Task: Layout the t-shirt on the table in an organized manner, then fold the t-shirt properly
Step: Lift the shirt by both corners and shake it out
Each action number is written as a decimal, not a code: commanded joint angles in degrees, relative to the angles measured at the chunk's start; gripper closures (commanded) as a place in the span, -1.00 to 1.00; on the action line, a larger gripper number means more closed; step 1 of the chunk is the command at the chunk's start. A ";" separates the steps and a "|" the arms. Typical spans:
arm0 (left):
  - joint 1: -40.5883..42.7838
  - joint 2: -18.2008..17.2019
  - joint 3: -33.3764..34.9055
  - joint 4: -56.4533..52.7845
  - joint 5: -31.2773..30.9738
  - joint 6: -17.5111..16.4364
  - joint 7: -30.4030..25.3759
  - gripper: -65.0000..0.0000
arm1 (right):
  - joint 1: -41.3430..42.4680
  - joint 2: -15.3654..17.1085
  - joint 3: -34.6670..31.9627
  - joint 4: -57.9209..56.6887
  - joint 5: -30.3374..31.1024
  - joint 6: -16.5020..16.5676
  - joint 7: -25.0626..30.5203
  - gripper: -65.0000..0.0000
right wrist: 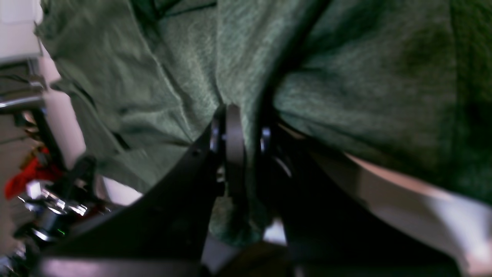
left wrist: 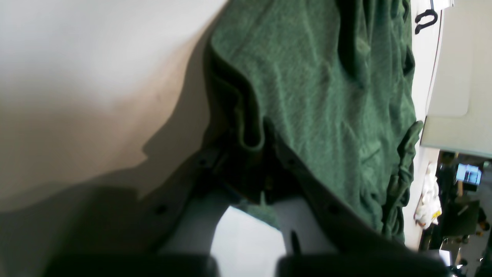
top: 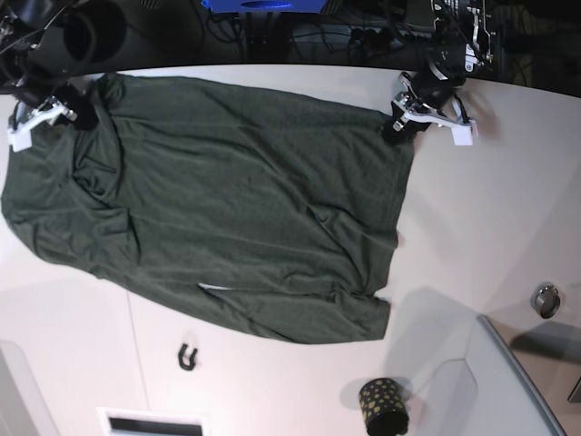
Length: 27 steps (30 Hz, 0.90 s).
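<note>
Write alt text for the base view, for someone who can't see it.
A dark green t-shirt lies spread, somewhat wrinkled, on a white table, with the left gripper and right gripper each shut on a far corner. A black gold-dotted cup stands near the front edge.

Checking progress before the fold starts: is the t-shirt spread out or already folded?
Spread out, not folded. The t-shirt lies open across the table in one wrinkled layer, with its far corners pinched by the left gripper and right gripper.
</note>
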 commanded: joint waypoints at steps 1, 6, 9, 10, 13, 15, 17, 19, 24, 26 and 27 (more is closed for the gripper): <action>0.52 -0.63 -0.12 2.87 -0.42 -0.14 0.56 1.00 | -1.50 0.37 0.09 2.85 -3.42 -0.73 -2.92 0.98; 4.74 -0.28 -2.85 17.73 -0.77 2.24 6.89 1.00 | -4.05 -0.69 1.50 15.87 -3.33 -0.73 -9.95 0.98; 6.93 -0.10 -6.28 25.82 -0.86 5.49 8.47 1.00 | -4.31 -1.65 4.40 21.84 -3.33 -0.73 -13.56 0.98; 6.93 -0.10 -6.54 27.13 -0.86 6.54 8.47 1.00 | -4.05 -1.48 4.05 22.37 -3.33 -0.73 -13.56 0.98; 4.82 -0.28 -5.22 27.40 -0.51 9.00 8.47 1.00 | -1.06 0.11 0.35 22.37 -3.42 -0.73 -11.80 0.98; 2.36 -0.54 -2.50 26.26 -0.51 10.32 9.00 1.00 | 1.93 1.69 -3.34 21.58 -3.42 -0.73 -11.10 0.98; -2.65 -0.63 -0.03 23.88 -0.42 11.47 10.14 1.00 | 6.06 3.18 -5.71 19.29 -3.42 -3.94 -10.75 0.98; -9.95 -0.63 2.60 17.29 -0.42 11.64 11.02 1.00 | 11.51 5.03 -8.26 14.55 -3.42 -7.37 -8.46 0.98; -32.71 -0.10 9.02 1.29 1.95 14.81 10.58 1.00 | 28.74 13.03 -20.75 0.92 -3.15 -7.46 1.74 0.98; -40.28 1.04 10.08 1.90 1.95 16.04 10.67 1.00 | 35.07 15.40 -21.98 1.10 -3.07 -7.28 2.35 0.98; -42.91 1.48 9.90 3.31 1.95 16.48 10.85 1.00 | 37.27 16.11 -21.89 2.50 -3.07 -6.66 2.35 0.98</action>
